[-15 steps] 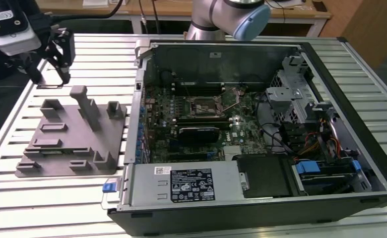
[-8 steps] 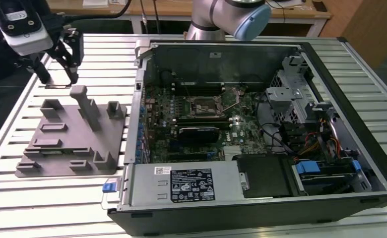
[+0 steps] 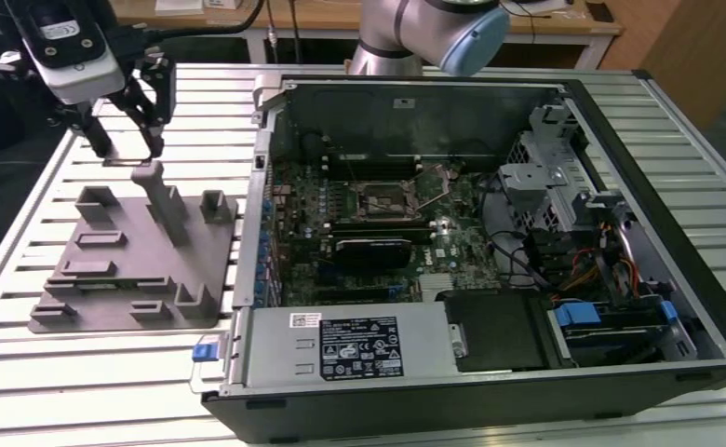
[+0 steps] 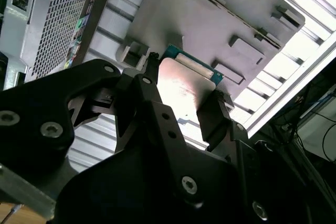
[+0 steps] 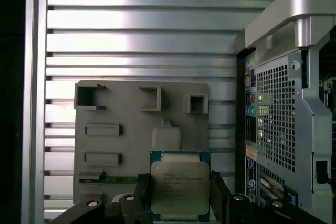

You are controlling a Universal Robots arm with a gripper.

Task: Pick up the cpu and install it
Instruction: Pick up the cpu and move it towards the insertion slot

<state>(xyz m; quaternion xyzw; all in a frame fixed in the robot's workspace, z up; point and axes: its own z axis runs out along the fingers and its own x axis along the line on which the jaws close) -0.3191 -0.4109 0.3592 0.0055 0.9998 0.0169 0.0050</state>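
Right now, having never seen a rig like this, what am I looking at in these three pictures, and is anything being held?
One robot arm works over a slatted metal table. The exterior view looks on from off the arm; both wrist views ride near its gripper. On the table lie a grey fixture block and an open computer case, its motherboard socket exposed. In both wrist views the fingers grip the cpu, a silver-topped square chip, over the block.

A shiny silver top and teal-green border were shown by the cpu [image 5: 180,187]. The fixture block [image 5: 131,129] was coloured matte grey, the gripper [image 5: 180,193] black; the table [image 5: 136,30] was striped with silvery slats.
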